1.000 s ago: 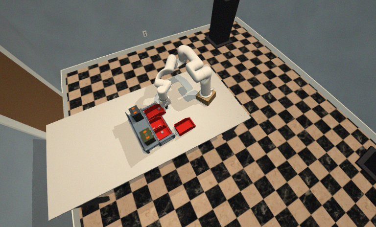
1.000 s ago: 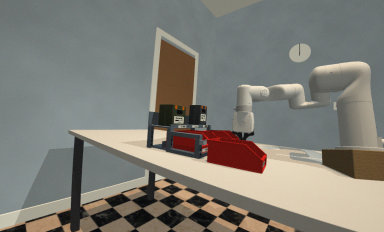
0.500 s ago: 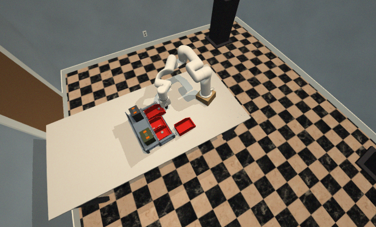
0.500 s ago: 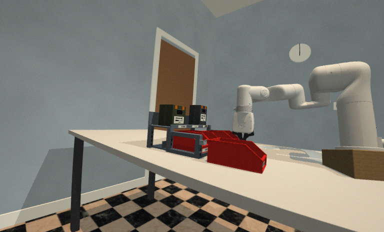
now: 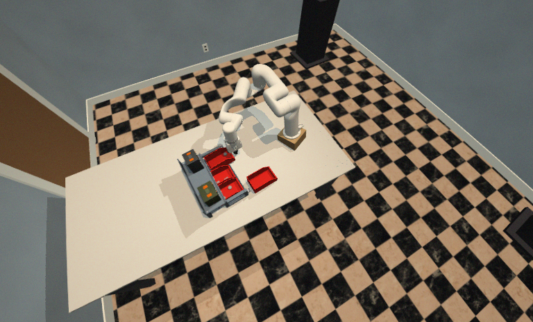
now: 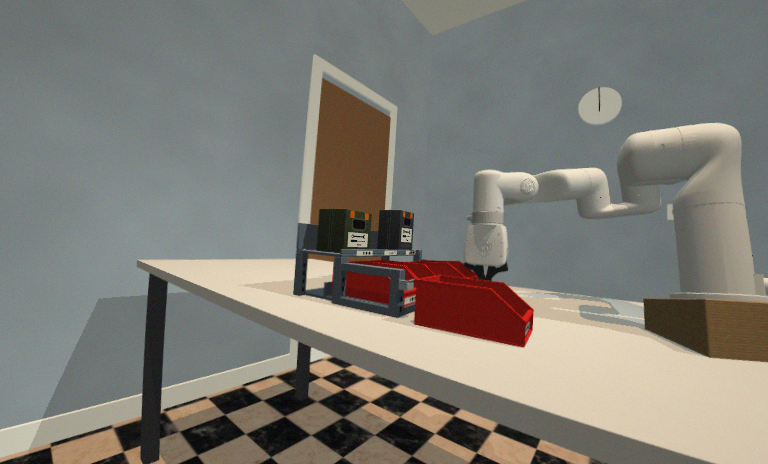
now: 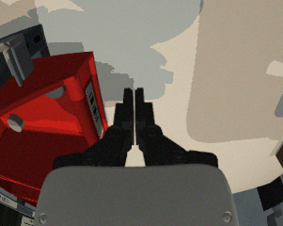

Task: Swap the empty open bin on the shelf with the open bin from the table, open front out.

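Note:
A red open bin (image 5: 218, 160) (image 7: 42, 146) with round grey parts in it is at the far end place of the shelf (image 5: 199, 182) (image 6: 337, 281). Its front end sticks out farther than its neighbours' fronts; whether it stands level or rests on the lip I cannot tell. Another red open bin (image 5: 261, 180) (image 6: 467, 309) stands on its base on the table top (image 5: 117, 224) in front of the shelf's near end, and looks empty. My gripper (image 5: 235, 153) (image 6: 485, 277) (image 7: 133, 101) is shut on nothing, fingers down, just beside the far bin's labelled front. Whether they touch I cannot tell.
Two more red bins, the middle one (image 5: 222, 173) and the near one (image 5: 232, 189), sit side by side on the shelf. A dark box (image 5: 192, 162) (image 6: 396, 230) and a green box (image 5: 208, 193) (image 6: 344, 230) stand on the upper board behind them.

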`<state>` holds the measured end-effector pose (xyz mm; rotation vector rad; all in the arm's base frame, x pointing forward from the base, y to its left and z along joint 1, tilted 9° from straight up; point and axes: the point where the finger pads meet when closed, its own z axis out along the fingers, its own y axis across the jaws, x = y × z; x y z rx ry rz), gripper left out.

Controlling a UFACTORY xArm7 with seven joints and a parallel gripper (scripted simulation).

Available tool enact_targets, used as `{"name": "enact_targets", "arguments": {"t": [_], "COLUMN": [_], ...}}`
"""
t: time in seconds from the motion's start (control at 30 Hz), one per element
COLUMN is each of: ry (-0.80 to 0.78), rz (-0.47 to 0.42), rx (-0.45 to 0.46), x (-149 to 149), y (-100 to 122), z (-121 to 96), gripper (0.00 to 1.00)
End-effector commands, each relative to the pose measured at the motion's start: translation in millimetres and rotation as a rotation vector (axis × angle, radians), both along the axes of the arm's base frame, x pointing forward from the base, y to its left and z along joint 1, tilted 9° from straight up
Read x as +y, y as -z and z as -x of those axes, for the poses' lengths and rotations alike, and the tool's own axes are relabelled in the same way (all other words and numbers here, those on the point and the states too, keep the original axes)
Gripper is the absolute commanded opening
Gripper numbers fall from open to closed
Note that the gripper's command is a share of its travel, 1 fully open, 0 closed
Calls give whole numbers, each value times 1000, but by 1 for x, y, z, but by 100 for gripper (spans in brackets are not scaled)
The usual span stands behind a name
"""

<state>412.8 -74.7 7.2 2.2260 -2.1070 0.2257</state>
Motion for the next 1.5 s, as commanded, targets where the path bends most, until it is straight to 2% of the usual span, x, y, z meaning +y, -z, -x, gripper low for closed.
{"name": "enact_targets", "arguments": {"t": [0.0, 0.5, 1.0, 1.47], "ry": [-1, -1, -1, -1], "rz": [0, 0, 0, 0], "rx": [-3, -3, -3, -3], "x": [0, 0, 1, 1], "y": [-1, -1, -4, -4], "z": [-1, -1, -17, -18], "gripper": [0, 0, 0, 0]}}
